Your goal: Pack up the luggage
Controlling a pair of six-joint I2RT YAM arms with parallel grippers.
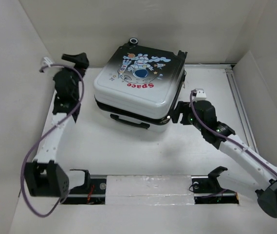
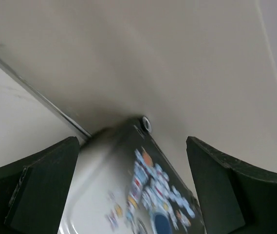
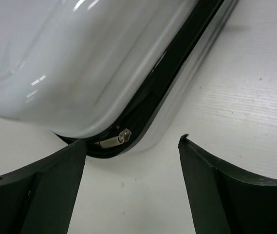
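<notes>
The luggage (image 1: 138, 85) lies flat and closed at the back middle of the table, astronaut print and red "Space" word facing up. My left gripper (image 1: 77, 59) hangs raised off its back left corner, apart from it. In the left wrist view the left gripper (image 2: 133, 187) is open, with the blurred luggage (image 2: 143, 190) beyond the gap. My right gripper (image 1: 174, 117) sits at the front right corner of the luggage. In the right wrist view the right gripper (image 3: 132, 146) is open and holds nothing. The metal zipper pull (image 3: 116, 140) lies just past its left fingertip (image 3: 75, 156) on the black zipper band.
White walls close in the table at the back, left and right. A metal rail (image 1: 239, 102) runs along the right side. At the near edge a taped strip (image 1: 148, 189) sits between two black holders (image 1: 81, 178) (image 1: 217, 175).
</notes>
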